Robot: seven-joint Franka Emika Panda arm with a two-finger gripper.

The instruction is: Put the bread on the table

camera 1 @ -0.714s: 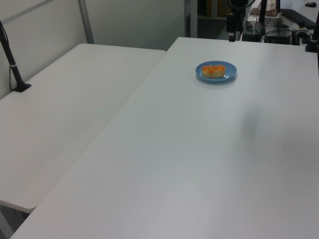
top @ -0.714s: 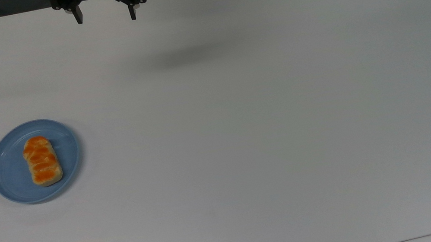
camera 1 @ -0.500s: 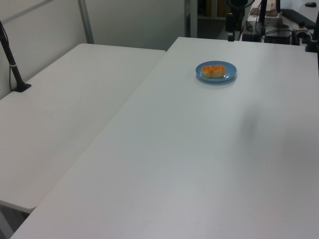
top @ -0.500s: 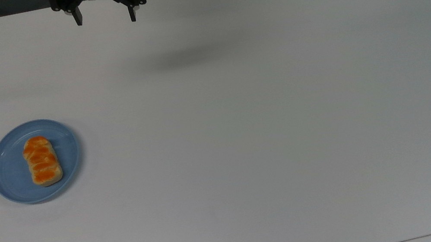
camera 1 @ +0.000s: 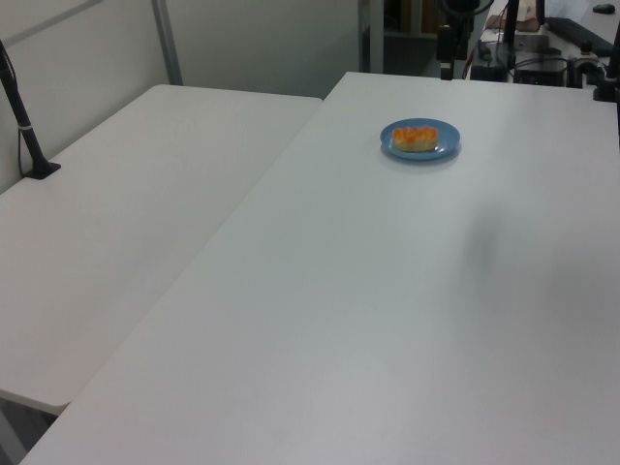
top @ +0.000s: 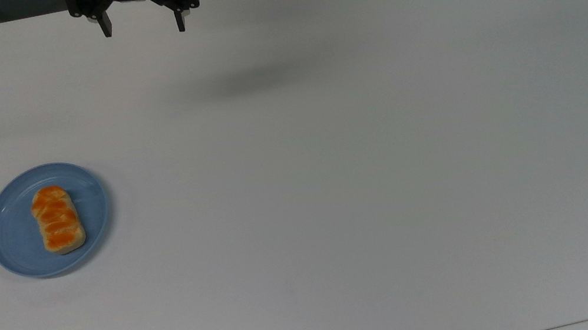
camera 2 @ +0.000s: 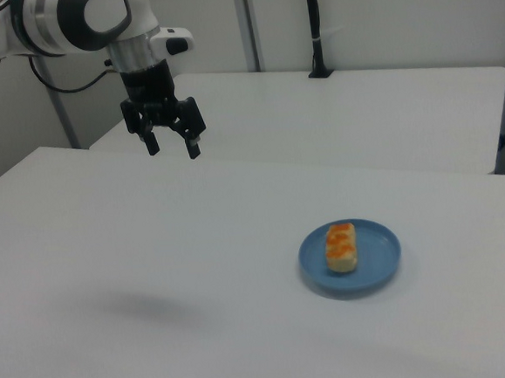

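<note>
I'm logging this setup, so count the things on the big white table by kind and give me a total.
Bread: 1
Plate: 1
Total: 2, with the bread lying on the plate.

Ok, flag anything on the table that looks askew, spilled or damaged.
Nothing stands out. The bread lies whole and flat on the blue plate, the table is unmarked, and the open hand hangs above, apart from both.

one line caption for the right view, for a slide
Black two-finger gripper, fingers open, hangs above the large white table, apart from the small orange-topped bread loaf lying on a round light-blue plate.
</note>
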